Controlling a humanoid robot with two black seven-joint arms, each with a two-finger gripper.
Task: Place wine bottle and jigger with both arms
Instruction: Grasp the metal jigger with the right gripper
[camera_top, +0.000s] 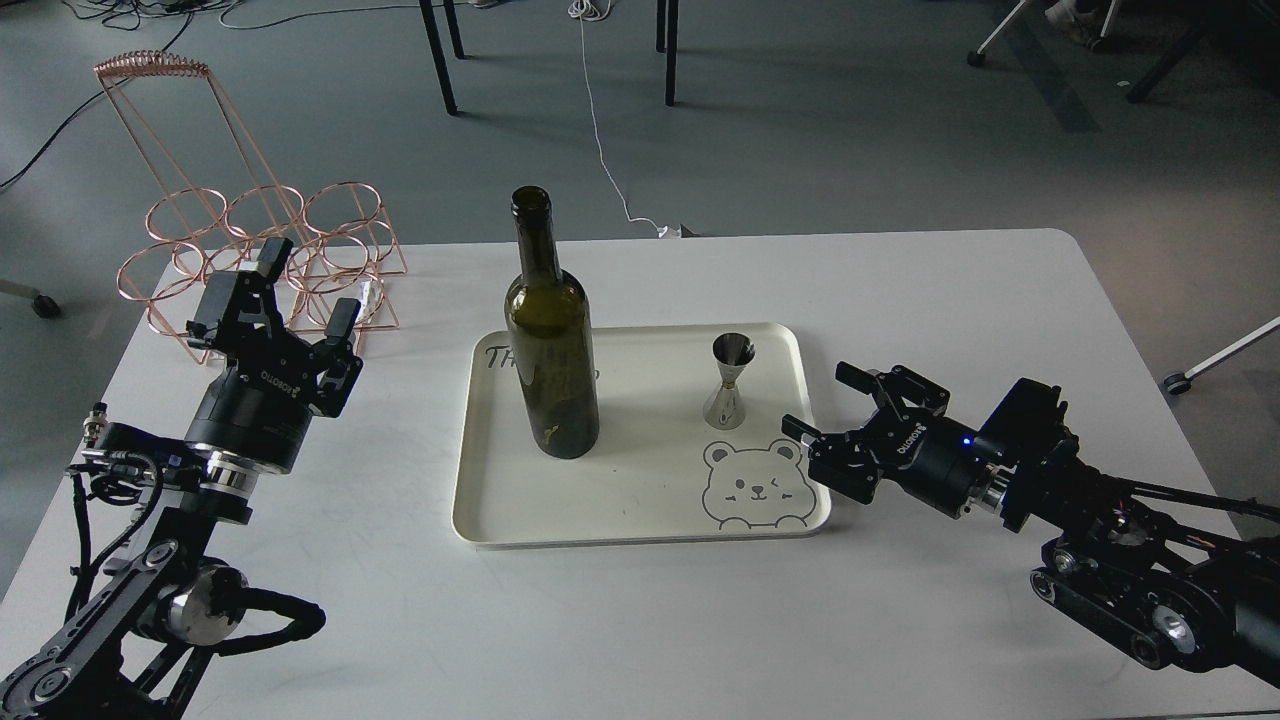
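So here's the setup: a white bench (900, 290) with a cream tray (480, 500) sitting pretty much dead center. The wine bottle (551, 370) stands upright on the left half of the tray, dark olive glass, no cap on it, partly covering some handwritten lettering printed on the tray. The jigger (730, 385) is upright too, on the right half toward the back, well apart from the bottle. Just in front of the jigger there's a little winking bear drawing (752, 485) printed on the tray's near right corner.

The left claw (300, 285) is off to the left of the tray, pointing up and away, fingers spread wide with nothing in them. It sits right in front of a copper wire rack (270, 250) at the bench's back left corner, overlapping it from this angle, though I can't tell if it actually touches.

The right claw (822, 403) comes in low from the right, fingers splayed apart and empty, tips right at the tray's right edge, near the jigger but not touching it.

Behind the bench there's grey floor with a white cable (600, 130) trailing across it and some dark chair legs (440, 60).
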